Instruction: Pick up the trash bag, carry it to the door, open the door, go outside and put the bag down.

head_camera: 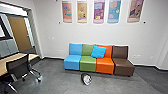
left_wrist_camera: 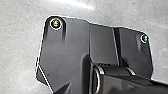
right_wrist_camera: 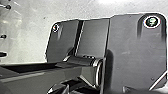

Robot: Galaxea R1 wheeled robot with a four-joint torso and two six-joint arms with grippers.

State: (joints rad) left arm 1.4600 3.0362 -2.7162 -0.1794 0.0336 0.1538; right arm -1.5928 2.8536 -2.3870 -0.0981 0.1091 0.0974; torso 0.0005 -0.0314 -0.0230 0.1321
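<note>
1. Left wrist view: the robot's own dark plate (left_wrist_camera: 70, 45) and jointed bar (left_wrist_camera: 120, 80) lie over a pale grey floor (left_wrist_camera: 20, 37). I cannot tell whether the left claw is spread, pressed together or pinching something.
2. Right wrist view: a like plate (right_wrist_camera: 132, 50) and bar (right_wrist_camera: 45, 77) over pale floor, with small dark wheel-like feet (right_wrist_camera: 8, 7) to one side of the plate. I cannot tell the state of the right claw either.
3. Head view, nearest on the floor's middle: a rounded object (head_camera: 86, 79), dark along one edge and whitish inside, just in front of the seats. It could be the trash bag, but I cannot tell.
4. Left side of the floor: a black wheeled chair (head_camera: 18, 66) stands at the tabletop (head_camera: 5, 61), its back in front of the tabletop's near edge.
5. Toward the floor's far edge: four seats side by side, blue (head_camera: 72, 62), green (head_camera: 88, 63), orange (head_camera: 105, 65) and brown (head_camera: 122, 66). A bright blue cushion (head_camera: 98, 52) leans, tilted, across the green and orange backrests.
6. Behind the seats: a white wall (head_camera: 55, 32) with five colourful hangings (head_camera: 98, 11) high up.
7. Farther left, past a wide opening: an upright brown door (head_camera: 18, 32).
</note>
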